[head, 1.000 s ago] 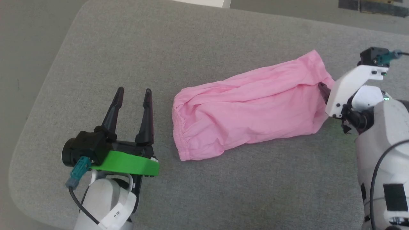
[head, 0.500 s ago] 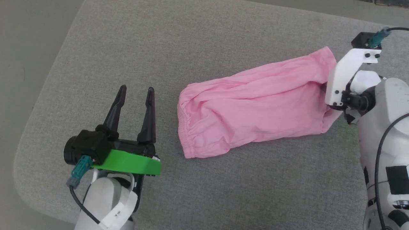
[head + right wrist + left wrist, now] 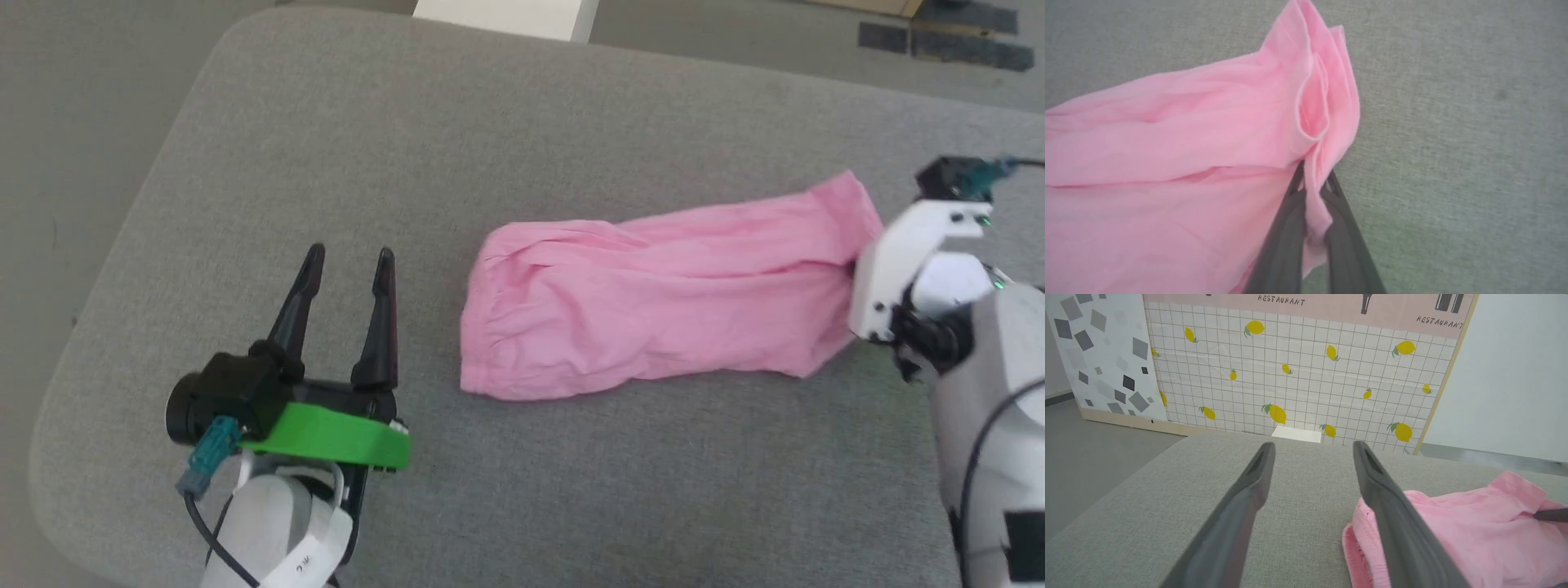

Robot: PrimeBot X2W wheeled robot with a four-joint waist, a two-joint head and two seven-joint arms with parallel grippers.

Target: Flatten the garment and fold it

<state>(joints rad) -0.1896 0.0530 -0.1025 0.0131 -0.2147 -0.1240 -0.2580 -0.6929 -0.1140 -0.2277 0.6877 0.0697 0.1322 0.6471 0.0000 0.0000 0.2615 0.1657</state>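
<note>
The pink garment [image 3: 653,302] lies stretched out on the grey cushioned surface [image 3: 522,147], its gathered elastic end toward my left gripper. My right gripper [image 3: 1312,181] is shut on the garment's [image 3: 1167,143] right end, a fold of pink cloth pinched between its two dark fingers. In the head view that gripper's white mount [image 3: 894,269] sits against the cloth's right edge, and the fingers themselves are hidden. My left gripper [image 3: 349,261] stands open to the left of the garment, nothing between its fingers. In the left wrist view the garment [image 3: 1474,535] lies just right of the right finger [image 3: 1392,514].
The cushion's rounded left edge [image 3: 122,245] drops to grey floor. A white block [image 3: 506,12] stands behind the far edge. The left wrist view shows a lemon-patterned panel [image 3: 1298,367] beyond the cushion. Bare cushion stretches in front of and behind the garment.
My right gripper has closed on the garment's right end. The cloth is still about as long and flat as before. The head camera has shifted; the left gripper stays open and still.
</note>
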